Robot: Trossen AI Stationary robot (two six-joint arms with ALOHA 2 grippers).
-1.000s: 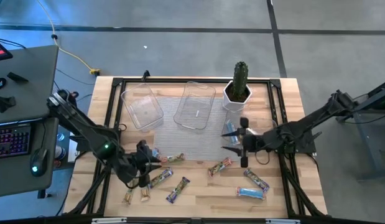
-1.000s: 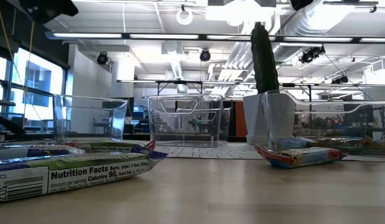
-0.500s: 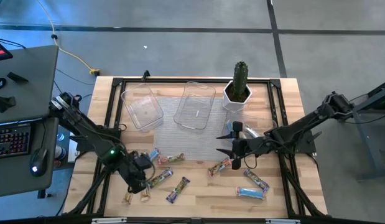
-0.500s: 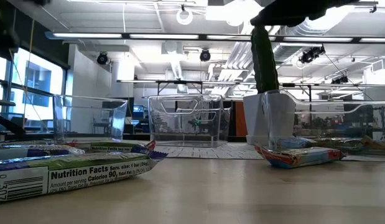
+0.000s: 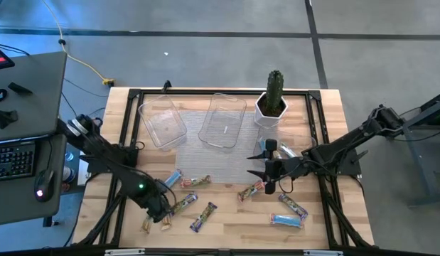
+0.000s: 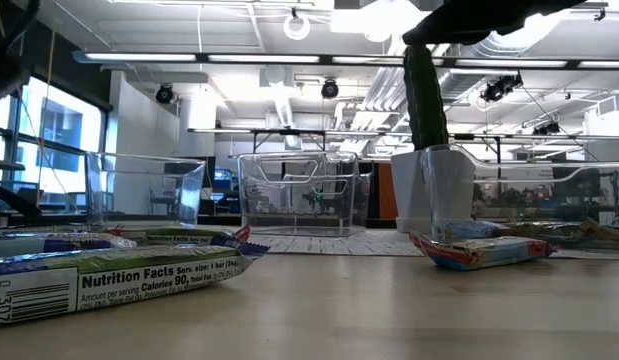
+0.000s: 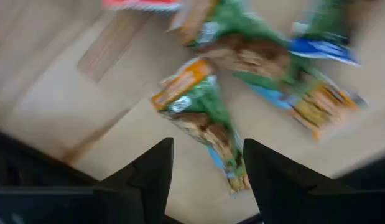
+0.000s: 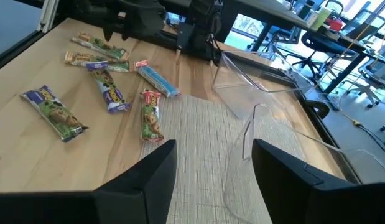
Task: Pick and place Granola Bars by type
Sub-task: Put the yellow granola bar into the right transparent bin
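Several wrapped granola bars lie flat on the wooden table (image 5: pixel 326 107). Near the left front are a light blue bar (image 5: pixel 173 178), a red-tan bar (image 5: pixel 196 182), a green bar (image 5: pixel 183 204), a purple bar (image 5: pixel 203 216) and two tan ones (image 5: pixel 156 225). My left gripper (image 5: pixel 164 208) is open right over the green bar (image 7: pixel 204 118); its fingers stand on either side of the bar's end (image 7: pixel 208 144). My right gripper (image 5: pixel 267 168) is open and empty above the mat (image 8: pixel 198 155), with a red-tan bar (image 5: pixel 251 190) beside it.
Two clear plastic trays (image 5: pixel 163 122) (image 5: pixel 223 119) and a potted cactus (image 5: pixel 274 99) stand at the far side. More bars lie at the near right (image 5: pixel 293 206) (image 5: pixel 286 221) and by the cactus pot (image 5: pixel 287 151). In the low view, bars lie in the foreground (image 6: pixel 119 270) (image 6: pixel 479 250).
My left gripper has gone toward the table's near edge and down over the bars at the left front. My right gripper has gone a little toward the table's left and then kept still. No bar has moved.
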